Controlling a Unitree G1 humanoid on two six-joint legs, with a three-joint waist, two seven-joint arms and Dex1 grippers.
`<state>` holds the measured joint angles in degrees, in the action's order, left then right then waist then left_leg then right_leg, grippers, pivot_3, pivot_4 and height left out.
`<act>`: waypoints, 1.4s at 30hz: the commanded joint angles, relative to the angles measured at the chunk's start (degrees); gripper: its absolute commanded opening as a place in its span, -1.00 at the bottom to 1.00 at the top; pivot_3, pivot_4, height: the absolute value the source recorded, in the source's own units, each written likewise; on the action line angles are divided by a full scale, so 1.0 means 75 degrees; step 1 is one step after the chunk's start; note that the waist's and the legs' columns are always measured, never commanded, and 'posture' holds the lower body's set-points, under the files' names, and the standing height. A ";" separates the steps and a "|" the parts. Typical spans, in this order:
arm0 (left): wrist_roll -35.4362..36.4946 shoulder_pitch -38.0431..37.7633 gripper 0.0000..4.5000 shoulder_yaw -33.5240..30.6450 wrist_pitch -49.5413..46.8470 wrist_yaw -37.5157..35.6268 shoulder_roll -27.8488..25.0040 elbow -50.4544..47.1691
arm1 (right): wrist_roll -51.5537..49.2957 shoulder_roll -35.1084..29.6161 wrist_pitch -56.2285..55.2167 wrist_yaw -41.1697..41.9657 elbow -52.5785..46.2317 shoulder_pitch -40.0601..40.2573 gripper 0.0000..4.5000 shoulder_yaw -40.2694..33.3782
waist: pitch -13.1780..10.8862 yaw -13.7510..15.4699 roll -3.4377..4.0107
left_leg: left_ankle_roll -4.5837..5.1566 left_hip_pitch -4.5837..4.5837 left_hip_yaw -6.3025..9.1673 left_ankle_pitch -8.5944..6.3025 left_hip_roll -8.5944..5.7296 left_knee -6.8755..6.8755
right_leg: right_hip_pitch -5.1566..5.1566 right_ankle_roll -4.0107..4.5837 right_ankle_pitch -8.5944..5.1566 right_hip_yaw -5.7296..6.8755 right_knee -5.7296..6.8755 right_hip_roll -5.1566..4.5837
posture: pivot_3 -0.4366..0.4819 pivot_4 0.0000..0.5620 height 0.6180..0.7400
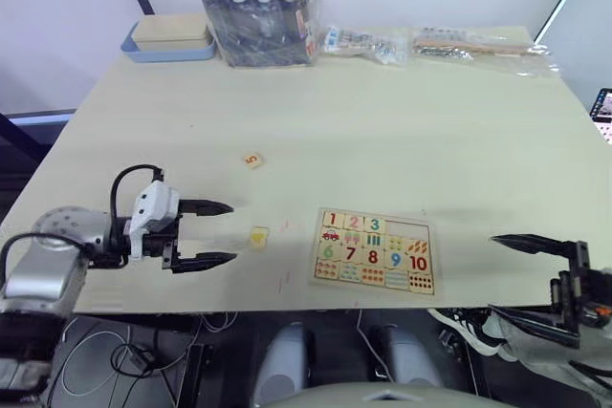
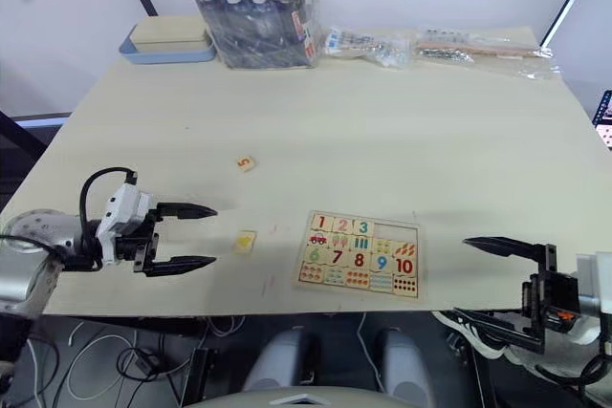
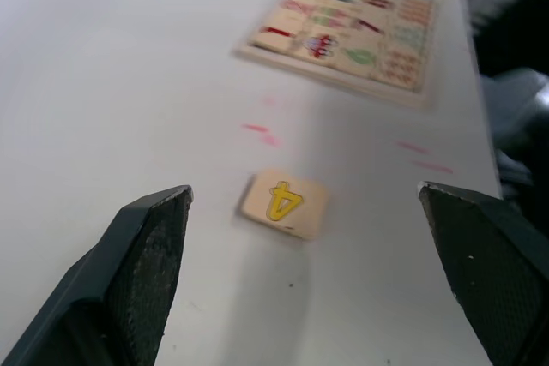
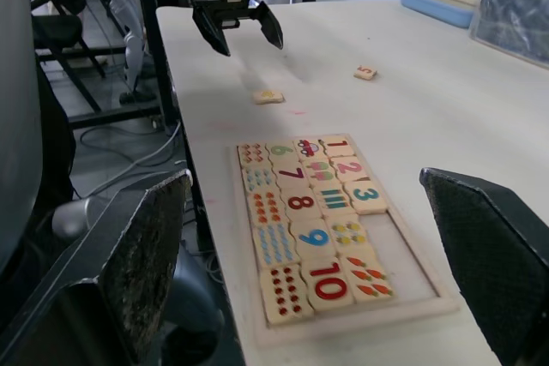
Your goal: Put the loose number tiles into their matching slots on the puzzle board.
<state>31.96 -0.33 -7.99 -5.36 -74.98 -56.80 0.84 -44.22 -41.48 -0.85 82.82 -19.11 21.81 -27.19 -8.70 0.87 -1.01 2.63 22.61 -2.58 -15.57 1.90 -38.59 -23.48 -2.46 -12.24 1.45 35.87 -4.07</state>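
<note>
The puzzle board (image 1: 373, 251) lies flat near the table's front edge. Its top row holds tiles 1, 2 and 3, and the slots (image 1: 406, 229) to their right are bare. A loose tile with a yellow 4 (image 1: 258, 236) rests left of the board. My left gripper (image 1: 231, 232) is open just left of that tile, fingers pointing at it; the tile (image 3: 284, 204) lies a little ahead of the fingertips. A tile with an orange 5 (image 1: 252, 160) sits farther back. My right gripper (image 1: 492, 274) hangs open off the board's right side, at the table edge.
At the back of the table stand a blue tray with a beige box (image 1: 167, 40), a bagged dark box (image 1: 260, 11) and clear plastic packets (image 1: 368, 42). Small red marks (image 3: 257, 130) dot the tabletop between the 4 tile and the board.
</note>
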 commanded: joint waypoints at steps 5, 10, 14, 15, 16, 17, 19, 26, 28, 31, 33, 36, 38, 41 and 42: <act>0.0058 -0.2275 0.99 -0.1340 -0.3276 0.4902 0.1669 -0.3968 | 0.0050 -0.0333 -0.0125 0.0470 0.0775 -0.0857 1.00 -0.0065 | 0.0000 0.0020 0.0002 | 0.0000 -0.0008 0.0003 -0.0001 0.0006 0.0001 | 0.0005 0.0001 0.0000 0.0000 0.0005 0.0004 | -0.05 -0.47 1.00; 0.0171 -0.2421 0.99 -0.0857 -0.5666 0.7674 0.3000 -0.6167 | 0.0065 -0.0552 0.0100 0.0620 0.0835 -0.1121 1.00 0.0005 | 0.0003 0.0063 -0.0002 | 0.0000 -0.0010 0.0011 -0.0001 -0.0006 0.0000 | 0.0011 -0.0001 0.0003 -0.0004 0.0005 0.0005 | -0.05 -0.47 1.00; 0.0247 -0.1919 0.99 -0.0641 -0.7774 0.9357 0.3902 -0.7096 | -0.0009 -0.0711 0.0342 0.0643 0.0888 -0.1091 1.00 -0.0157 | 0.0007 0.0063 0.0002 | 0.0001 -0.0013 0.0010 0.0000 -0.0013 0.0000 | 0.0013 -0.0019 0.0015 -0.0012 0.0008 0.0005 | -0.05 -0.47 1.00; 0.0316 -0.1719 0.99 -0.0627 -0.8140 0.9567 0.4107 -0.7241 | -0.0021 -0.0741 0.0394 0.0639 0.0889 -0.1100 1.00 -0.0179 | 0.0008 0.0060 0.0001 | 0.0001 -0.0017 0.0014 0.0000 -0.0016 -0.0001 | 0.0018 -0.0019 0.0015 -0.0009 0.0009 0.0007 | -0.05 -0.47 1.00; 0.0363 -0.1508 0.99 -0.0629 -0.8564 0.9747 0.4262 -0.7376 | -0.0052 -0.0773 0.0477 0.0607 0.0864 -0.1110 1.00 -0.0191 | 0.0008 0.0060 0.0002 | 0.0001 -0.0018 0.0015 0.0000 -0.0017 -0.0001 | 0.0018 -0.0019 0.0015 -0.0009 0.0010 0.0009 | -0.05 -0.47 1.00; 0.0407 -0.1343 0.99 -0.0673 -0.8968 0.9866 0.4395 -0.7445 | -0.0077 -0.0791 0.0546 0.0573 0.0829 -0.1123 1.00 -0.0190 | 0.0008 0.0060 0.0001 | 0.0001 -0.0022 0.0014 0.0000 -0.0019 -0.0001 | 0.0019 -0.0018 0.0014 -0.0009 0.0012 0.0009 | -0.05 -0.47 1.00; 0.0455 -0.1057 0.99 -0.0831 -0.9532 1.0024 0.4712 -0.7487 | -0.0107 -0.0804 0.0667 0.0515 0.0784 -0.1150 1.00 -0.0178 | 0.0009 0.0046 0.0001 | 0.0001 -0.0023 0.0016 0.0000 -0.0045 -0.0001 | 0.0020 -0.0018 0.0014 -0.0010 0.0012 0.0010 | -0.05 -0.47 1.00; 0.0378 -0.0285 0.99 -0.0913 -1.0863 1.0123 0.5348 -0.7608 | -0.0104 -0.0917 0.0952 0.0613 0.0805 -0.1180 1.00 -0.0260 | 0.0009 0.0024 -0.0001 | 0.0001 -0.0023 0.0029 0.0000 -0.0057 -0.0001 | 0.0027 0.0005 0.0000 -0.0010 0.0011 0.0009 | -0.05 -0.47 1.00; 0.0119 -0.0035 0.99 -0.0882 -1.1315 1.0317 0.5585 -0.7585 | -0.0131 -0.0997 0.1078 0.0617 0.0799 -0.1231 1.00 -0.0283 | 0.0009 0.0021 0.0000 | 0.0001 -0.0026 0.0031 0.0000 -0.0060 -0.0001 | 0.0032 0.0004 0.0000 -0.0011 0.0010 0.0008 | -0.05 -0.47 1.00; -0.0127 0.0111 0.99 -0.0705 -1.1614 1.0495 0.5775 -0.7546 | -0.0151 -0.1032 0.1181 0.0621 0.0755 -0.1211 1.00 -0.0291 | 0.0010 0.0020 -0.0001 | 0.0001 -0.0029 0.0040 0.0001 -0.0063 -0.0001 | 0.0036 0.0004 -0.0001 -0.0009 0.0010 0.0009 | -0.05 -0.47 1.00; -0.0240 0.0031 0.76 -0.0621 -1.1619 1.0624 0.5852 -0.7516 | -0.0146 -0.1007 0.1192 0.0628 0.0729 -0.1171 1.00 -0.0296 | 0.0010 0.0016 0.0000 | 0.0001 -0.0031 0.0042 0.0001 -0.0065 -0.0001 | 0.0038 0.0005 -0.0001 -0.0011 0.0010 0.0008 | -0.05 -0.47 1.00; -0.0394 0.0038 0.27 -0.0582 -1.1619 1.0758 0.5936 -0.7535 | -0.0149 -0.0989 0.1222 0.0622 0.0705 -0.1147 1.00 -0.0309 | 0.0010 0.0016 0.0000 | 0.0001 -0.0033 0.0043 0.0001 -0.0066 -0.0001 | 0.0039 0.0005 -0.0001 -0.0014 0.0010 0.0008 | -0.05 -0.47 1.00; -0.0459 0.0038 0.27 -0.0508 -1.1619 1.0858 0.6011 -0.7515 | -0.0142 -0.0978 0.1231 0.0635 0.0713 -0.1133 1.00 -0.0315 | 0.0010 0.0018 0.0000 | 0.0001 -0.0032 0.0044 0.0000 -0.0067 -0.0001 | 0.0039 0.0005 -0.0001 -0.0014 0.0010 0.0006 | -0.05 -0.47 1.00; -0.0556 0.0017 0.27 -0.0388 -1.1619 1.1031 0.6140 -0.7490 | -0.0125 -0.0968 0.1229 0.0644 0.0753 -0.1142 1.00 -0.0293 | 0.0012 0.0019 0.0002 | 0.0001 -0.0033 0.0044 0.0000 -0.0067 -0.0001 | 0.0039 0.0005 -0.0001 -0.0014 0.0010 0.0006 | -0.05 -0.47 1.00; -0.0582 -0.0005 0.27 -0.0373 -1.1619 1.1066 0.6160 -0.7491 | -0.0122 -0.0964 0.1229 0.0643 0.0756 -0.1140 1.00 -0.0287 | 0.0016 0.0019 0.0009 | 0.0001 -0.0033 0.0045 0.0000 -0.0067 -0.0001 | 0.0040 0.0005 -0.0001 -0.0014 0.0010 0.0006 | -0.05 -0.47 1.00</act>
<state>28.33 0.60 -11.66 -91.68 7.17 -11.07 -54.63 -44.12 -48.49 8.51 87.21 -12.47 13.26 -27.45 -8.59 1.01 -0.94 2.64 22.34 -2.25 -15.56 1.39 -38.59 -23.17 -2.42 -12.25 1.34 35.94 -4.02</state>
